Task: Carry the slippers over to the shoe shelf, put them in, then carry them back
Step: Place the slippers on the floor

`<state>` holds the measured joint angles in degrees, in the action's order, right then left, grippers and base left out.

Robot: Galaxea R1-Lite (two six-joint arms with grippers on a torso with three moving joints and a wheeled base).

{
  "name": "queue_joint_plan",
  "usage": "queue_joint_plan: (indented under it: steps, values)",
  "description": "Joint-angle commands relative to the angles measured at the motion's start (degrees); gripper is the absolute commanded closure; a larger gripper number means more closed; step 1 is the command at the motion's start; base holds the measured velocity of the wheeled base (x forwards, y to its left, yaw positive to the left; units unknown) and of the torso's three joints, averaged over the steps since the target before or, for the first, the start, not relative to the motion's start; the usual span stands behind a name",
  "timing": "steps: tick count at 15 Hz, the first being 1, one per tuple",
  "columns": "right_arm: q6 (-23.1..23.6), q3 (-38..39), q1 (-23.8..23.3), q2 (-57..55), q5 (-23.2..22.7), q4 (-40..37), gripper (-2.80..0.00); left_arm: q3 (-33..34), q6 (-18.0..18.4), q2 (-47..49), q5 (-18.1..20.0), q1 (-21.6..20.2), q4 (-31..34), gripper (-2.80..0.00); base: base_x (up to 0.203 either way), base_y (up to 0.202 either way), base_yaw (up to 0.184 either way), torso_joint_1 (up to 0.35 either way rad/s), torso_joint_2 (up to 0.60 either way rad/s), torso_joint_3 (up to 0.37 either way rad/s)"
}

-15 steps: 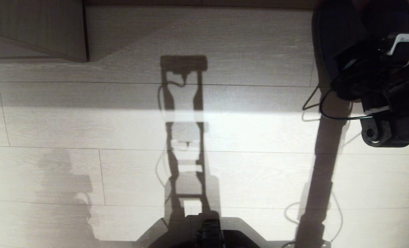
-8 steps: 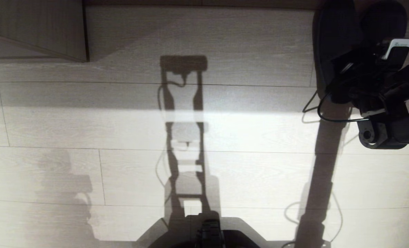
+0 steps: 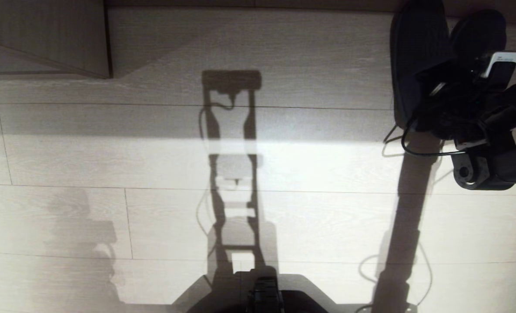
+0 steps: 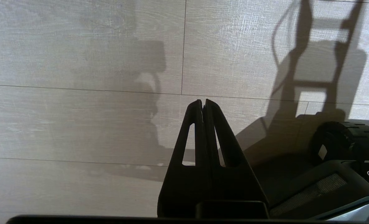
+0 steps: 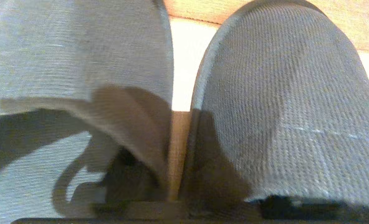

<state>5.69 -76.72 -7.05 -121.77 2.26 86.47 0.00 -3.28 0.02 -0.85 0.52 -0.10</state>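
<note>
The right arm reaches forward and low at the robot's right side, its black wrist bent downward with a cable looping off it, and the right gripper (image 3: pixel 447 93) sits at the far end of that reach; whether its fingers are apart or together cannot be made out. The left gripper (image 4: pixel 203 104) hangs idle close beside the robot's base, pointing down at the floor, its two black fingers (image 4: pixel 217 130) pressed flat together along their length with nothing between them.
</note>
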Motion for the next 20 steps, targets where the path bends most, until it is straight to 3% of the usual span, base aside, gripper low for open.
queue_joint_plan:
  steps: [1,20]
  values:
    - [-0.15,1.13,0.01,0.65,-0.06,0.37,-2.80,0.00,-0.06,0.06,-0.03,0.00,0.01,0.00,0.000,0.000,0.000,0.000,0.00,0.000]
    - [-1.97,21.83,-0.25,16.21,-0.28,-1.89,-2.80,0.00,-0.06,0.00,-0.03,0.00,0.01,0.00,0.000,0.000,0.000,0.000,0.00,0.000]
